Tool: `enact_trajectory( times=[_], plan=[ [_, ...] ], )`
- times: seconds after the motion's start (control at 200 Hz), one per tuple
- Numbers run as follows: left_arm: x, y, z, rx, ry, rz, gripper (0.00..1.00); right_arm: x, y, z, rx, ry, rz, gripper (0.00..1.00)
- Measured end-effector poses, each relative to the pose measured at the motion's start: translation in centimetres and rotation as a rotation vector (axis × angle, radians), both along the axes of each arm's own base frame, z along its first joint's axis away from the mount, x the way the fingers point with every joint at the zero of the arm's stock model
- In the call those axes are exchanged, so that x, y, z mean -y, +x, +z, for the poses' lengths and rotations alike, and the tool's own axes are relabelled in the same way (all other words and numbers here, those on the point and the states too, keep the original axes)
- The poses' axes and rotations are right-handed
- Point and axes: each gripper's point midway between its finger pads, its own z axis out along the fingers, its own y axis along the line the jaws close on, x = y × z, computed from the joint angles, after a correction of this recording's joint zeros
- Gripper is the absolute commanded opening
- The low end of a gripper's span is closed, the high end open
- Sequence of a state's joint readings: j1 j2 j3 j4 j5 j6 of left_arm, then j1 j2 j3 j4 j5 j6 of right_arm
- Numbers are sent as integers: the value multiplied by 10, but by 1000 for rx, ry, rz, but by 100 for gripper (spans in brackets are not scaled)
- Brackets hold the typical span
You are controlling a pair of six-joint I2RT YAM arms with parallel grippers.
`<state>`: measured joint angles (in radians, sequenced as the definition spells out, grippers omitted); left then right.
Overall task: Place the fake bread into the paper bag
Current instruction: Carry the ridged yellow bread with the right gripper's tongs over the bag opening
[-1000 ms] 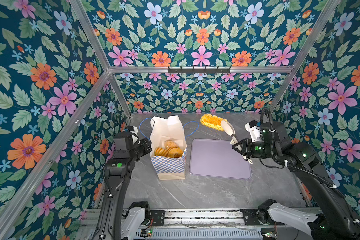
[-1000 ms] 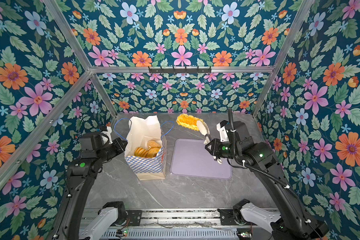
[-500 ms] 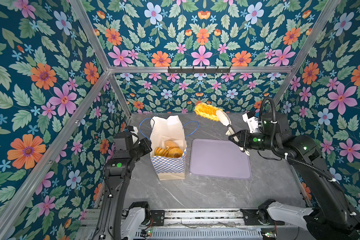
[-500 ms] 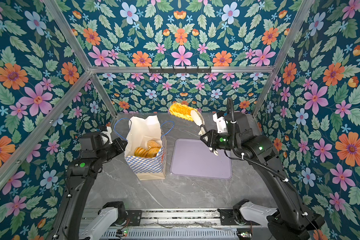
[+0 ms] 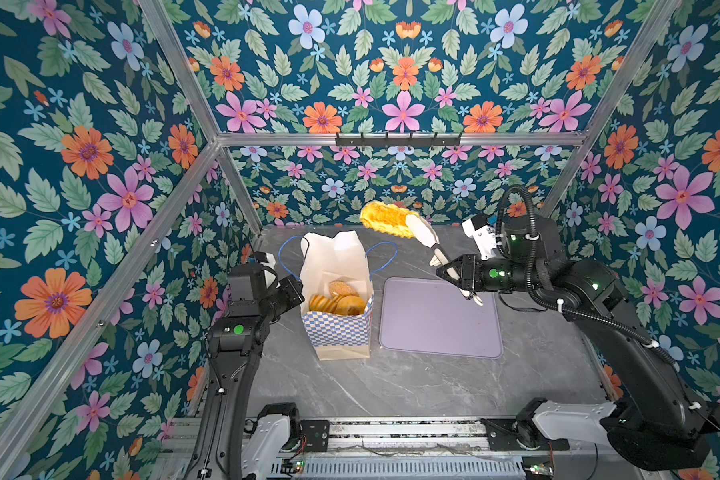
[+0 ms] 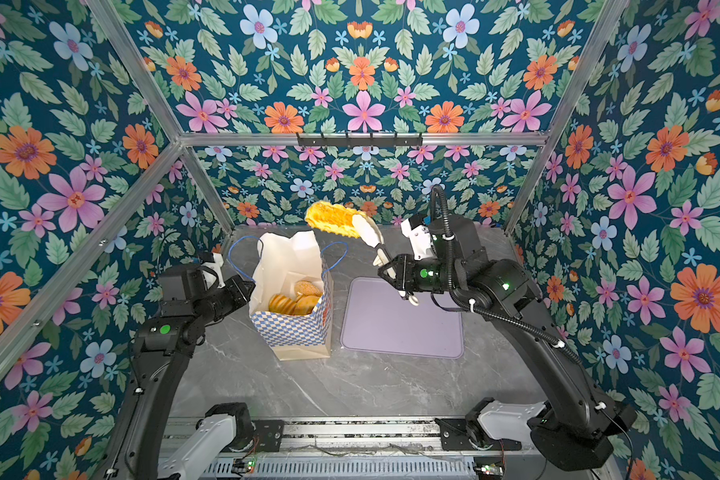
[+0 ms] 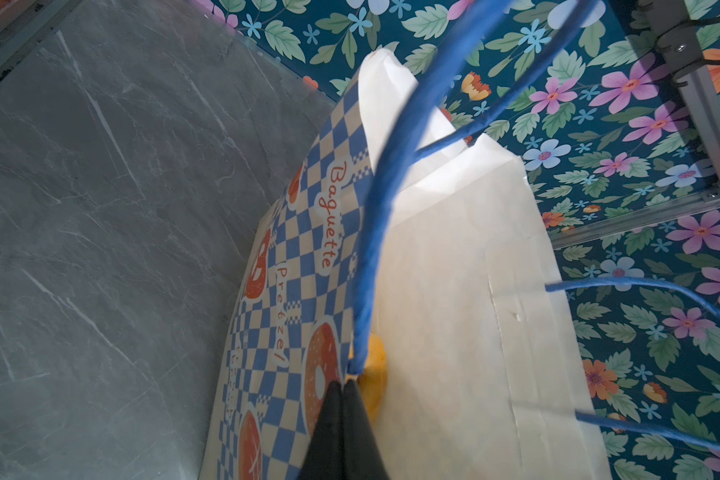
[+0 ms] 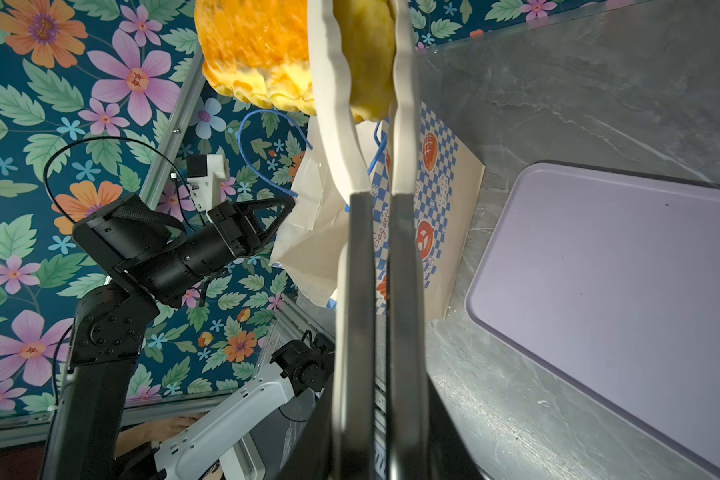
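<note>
Right gripper [image 5: 447, 269] reaches in from the right above the tray's [image 5: 437, 332] back edge, forearm stretched toward the bag [image 5: 337, 332], its jaws clamped on white tongs [image 5: 422, 235]. These slant up and away toward the back left, and their blades pinch a yellow loaf [image 5: 385, 217] in the air. In both top views the loaf's long axis runs on in line with the tongs, its free end pointing back and left; it shows just past the bag's back right corner, clear of the paper. Left gripper [image 7: 344, 395] comes in low from the left with its jaws pressed together on the bag's left rim, at the foot of a blue handle [image 7: 375, 232]. More bread [image 5: 337, 301] lies inside the upright bag, partly hidden by its front wall. From above, the left fingertips vanish behind the bag's side; in the right wrist view [image 8: 381, 195] the blades cover the loaf's [image 8: 258, 54] held end, and the frame crops its top
</note>
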<state>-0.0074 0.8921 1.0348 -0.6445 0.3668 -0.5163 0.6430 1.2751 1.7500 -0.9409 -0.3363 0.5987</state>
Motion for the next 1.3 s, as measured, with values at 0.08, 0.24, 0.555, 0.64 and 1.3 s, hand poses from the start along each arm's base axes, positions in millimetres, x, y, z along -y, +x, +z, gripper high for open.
enact_trajectory(
  times=[0.08,0.24,0.555,0.64,1.3],
  plan=[
    [0,0,0,0,0,0,5,-10,-2,0,-1,-5,26,24],
    [0,0,0,1,0,1,5,-27,-6,3,15,-18,67,24],
    [0,0,1,3,0,1,5,-49,-9,-5,31,-94,113,25],
    [0,-1,1,3,0,1,5,-55,-10,-7,36,-120,128,25],
    [0,-1,-1,1,1,2,5,-83,-9,-32,43,-297,174,28]
  ],
)
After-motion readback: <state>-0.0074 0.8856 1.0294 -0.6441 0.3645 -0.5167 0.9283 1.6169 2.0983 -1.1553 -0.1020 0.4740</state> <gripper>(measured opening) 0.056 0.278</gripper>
